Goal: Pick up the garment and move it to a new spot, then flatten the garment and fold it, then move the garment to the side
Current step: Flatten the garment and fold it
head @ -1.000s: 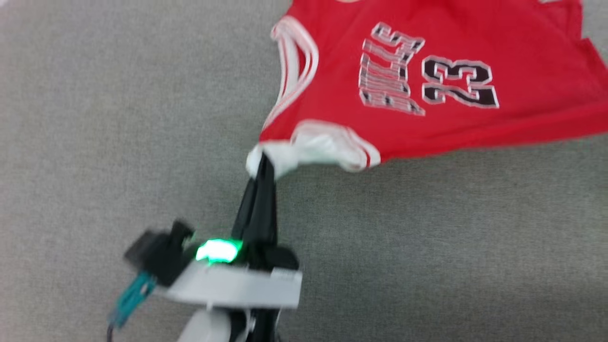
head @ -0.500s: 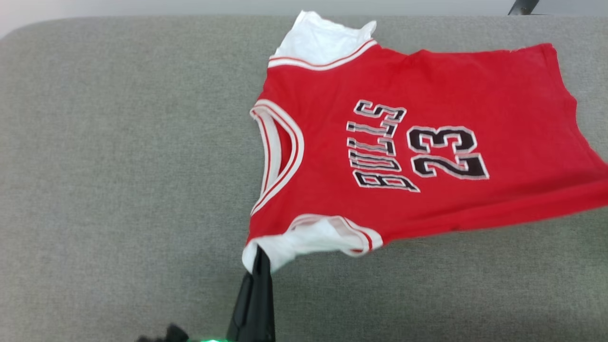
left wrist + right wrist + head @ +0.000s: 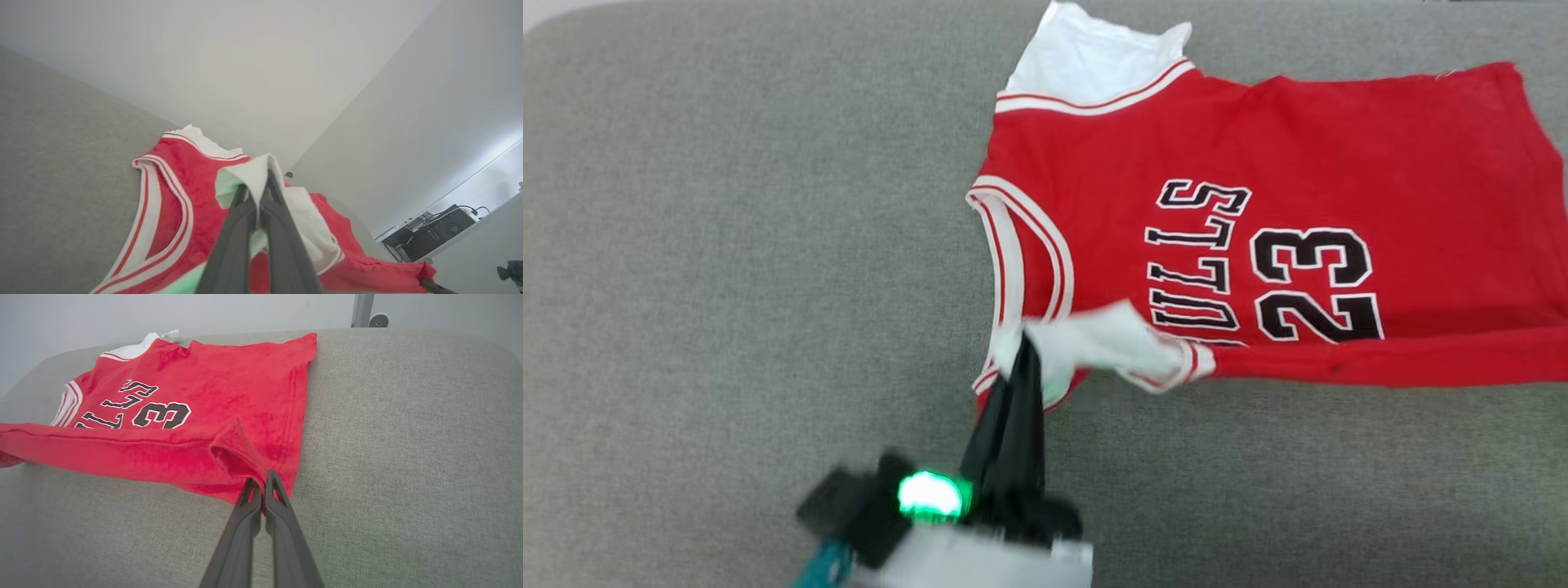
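Long, dark, tapering fingers (image 3: 1009, 441) of the left gripper (image 3: 1023, 353); round light (image 3: 931, 494) glowing green; pale grey wrist housing (image 3: 988, 563); teal cable (image 3: 821, 572)

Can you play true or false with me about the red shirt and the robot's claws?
1. The left claw pinches a white sleeve of the shirt. True.
2. The number on the shirt is 32. False: it is 23.
3. The right claw is open and touches nothing. False: it is shut on a red corner of the shirt.
4. The shirt lies on a grey fabric surface. True.
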You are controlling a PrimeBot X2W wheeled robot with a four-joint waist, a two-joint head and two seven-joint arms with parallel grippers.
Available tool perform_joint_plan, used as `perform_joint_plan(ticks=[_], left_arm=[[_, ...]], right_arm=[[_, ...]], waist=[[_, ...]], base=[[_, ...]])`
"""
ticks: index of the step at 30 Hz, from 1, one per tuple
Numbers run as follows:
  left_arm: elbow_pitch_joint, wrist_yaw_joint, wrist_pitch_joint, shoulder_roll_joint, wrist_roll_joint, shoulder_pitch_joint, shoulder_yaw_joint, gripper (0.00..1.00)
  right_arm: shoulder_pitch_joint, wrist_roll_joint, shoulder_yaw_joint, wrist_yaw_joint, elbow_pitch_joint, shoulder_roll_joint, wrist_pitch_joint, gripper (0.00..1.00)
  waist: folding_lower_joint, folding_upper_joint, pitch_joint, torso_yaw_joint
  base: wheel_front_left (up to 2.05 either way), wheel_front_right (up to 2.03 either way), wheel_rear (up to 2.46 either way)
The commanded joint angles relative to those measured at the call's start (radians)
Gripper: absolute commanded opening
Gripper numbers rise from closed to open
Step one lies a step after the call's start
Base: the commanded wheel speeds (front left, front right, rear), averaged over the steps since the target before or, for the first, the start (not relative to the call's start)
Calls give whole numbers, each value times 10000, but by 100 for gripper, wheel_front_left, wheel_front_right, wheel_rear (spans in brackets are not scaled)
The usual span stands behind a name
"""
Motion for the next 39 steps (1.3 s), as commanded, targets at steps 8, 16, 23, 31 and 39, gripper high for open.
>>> perform_joint_plan(ticks=[8, 16, 23, 31, 39], left_arm=[[2268, 315, 1, 23, -668, -2868, -137, 0], [4393, 787, -1, 22, -1245, -4463, -468, 0], [5735, 1371, 1, 13, -950, -4935, -712, 0], [6455, 1751, 35, 25, -896, -5085, -1185, 0], [6682, 1769, 36, 33, -695, -5023, -1283, 100]], right_arm=[[-1333, 159, 277, -11, 606, 180, 427, 0], [-2711, 120, 932, -11, 1488, 457, 1172, 0], [-3566, 40, 1575, -11, 2025, 773, 1171, 0], [-4287, -125, 2536, -13, 2582, 1079, 1026, 0], [-4778, -42, 3172, -11, 2653, 1102, 601, 90]], waist=[[0, 0, 689, 122], [0, 0, 1342, 265], [0, 0, 1740, 208], [0, 0, 1894, 231], [0, 0, 1632, 294]], base=[[0, 0, 0], [0, 0, 0], [0, 0, 0], [0, 0, 0], [0, 0, 0]])
